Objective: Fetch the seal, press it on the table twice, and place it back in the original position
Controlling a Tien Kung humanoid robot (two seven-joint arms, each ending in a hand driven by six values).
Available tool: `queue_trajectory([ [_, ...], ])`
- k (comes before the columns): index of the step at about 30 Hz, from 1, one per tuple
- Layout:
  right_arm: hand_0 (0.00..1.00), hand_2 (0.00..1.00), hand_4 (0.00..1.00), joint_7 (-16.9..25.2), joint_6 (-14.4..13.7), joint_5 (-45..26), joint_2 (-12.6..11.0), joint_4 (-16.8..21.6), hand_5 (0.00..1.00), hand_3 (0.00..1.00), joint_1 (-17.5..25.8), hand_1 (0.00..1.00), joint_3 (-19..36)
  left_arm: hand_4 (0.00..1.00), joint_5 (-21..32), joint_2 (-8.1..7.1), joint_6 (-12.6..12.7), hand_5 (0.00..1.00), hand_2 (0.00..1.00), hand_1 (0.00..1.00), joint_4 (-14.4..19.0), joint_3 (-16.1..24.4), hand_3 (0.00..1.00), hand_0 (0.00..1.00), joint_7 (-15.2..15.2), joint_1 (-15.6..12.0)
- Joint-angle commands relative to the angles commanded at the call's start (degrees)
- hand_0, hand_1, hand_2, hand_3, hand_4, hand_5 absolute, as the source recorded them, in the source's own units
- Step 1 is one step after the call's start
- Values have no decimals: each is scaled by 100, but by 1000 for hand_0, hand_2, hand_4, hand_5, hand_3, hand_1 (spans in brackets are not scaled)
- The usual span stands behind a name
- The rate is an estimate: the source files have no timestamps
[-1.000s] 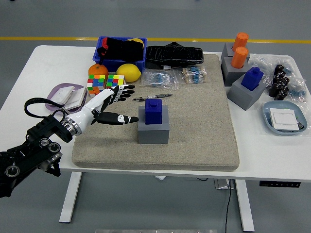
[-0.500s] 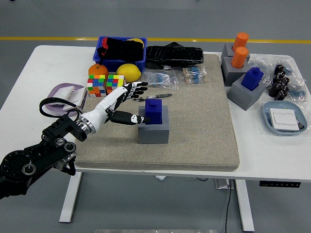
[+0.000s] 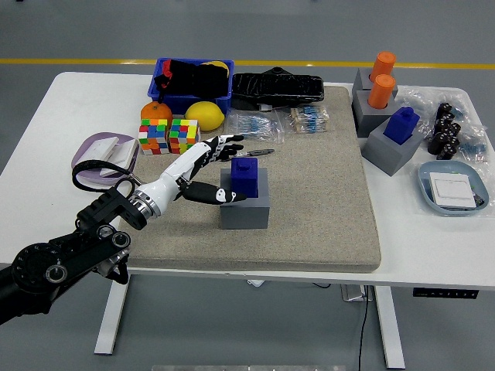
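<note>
Since the earlier frame the left hand [image 3: 203, 170] has advanced rightward across the beige mat [image 3: 325, 193], so its spread fingers now flank the blue seal [image 3: 245, 177] without closing on it: the thumb reaches along the front near the seal's base and the other fingers [image 3: 226, 142] fan out just behind its top left. The seal stands upright in its grey holder block [image 3: 244, 207] near the middle of the mat. Behind the hand lie two colour cubes [image 3: 168, 135], an orange [image 3: 155, 111], a lemon [image 3: 205, 114] and a pen [image 3: 255, 154]
</note>
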State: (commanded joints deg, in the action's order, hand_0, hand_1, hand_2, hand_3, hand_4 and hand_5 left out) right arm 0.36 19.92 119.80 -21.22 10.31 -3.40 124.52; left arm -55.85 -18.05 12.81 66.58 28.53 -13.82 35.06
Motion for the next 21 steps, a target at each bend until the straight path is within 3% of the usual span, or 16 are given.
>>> queue_trajectory([
  [21, 922, 828, 998, -1, -21, 14, -6, 0, 812, 848, 1, 829, 24, 942, 66, 176, 142, 2, 770, 795, -23, -141, 843, 823, -59, -63],
])
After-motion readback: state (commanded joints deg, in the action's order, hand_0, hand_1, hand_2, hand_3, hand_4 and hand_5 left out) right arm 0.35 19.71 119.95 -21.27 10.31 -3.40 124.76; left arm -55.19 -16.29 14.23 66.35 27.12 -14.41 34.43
